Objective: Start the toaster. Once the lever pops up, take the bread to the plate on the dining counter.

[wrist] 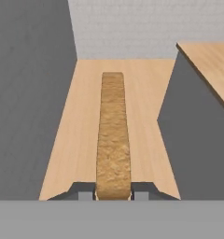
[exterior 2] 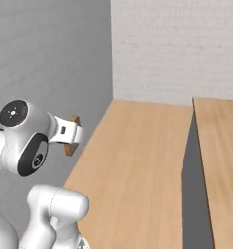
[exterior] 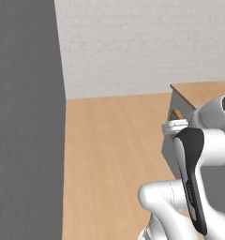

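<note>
A thin, grainy tan bread (wrist: 113, 135) slice is seen edge-on, clamped between the gripper (wrist: 113, 191) fingers beside the light-wood dining counter (wrist: 212, 65).

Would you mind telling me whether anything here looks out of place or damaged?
Nothing stands out. The thin tan slice of bread sits edge-on and straight in the pincer, intact, above the bare light-wood floor, with the light-wood dining counter alongside.

I see the bread (wrist: 113, 135) speckled tan-brown beside the light-wood, grey-sided counter (wrist: 212, 65), above a pale wood-grain floor (wrist: 86, 116).
</note>
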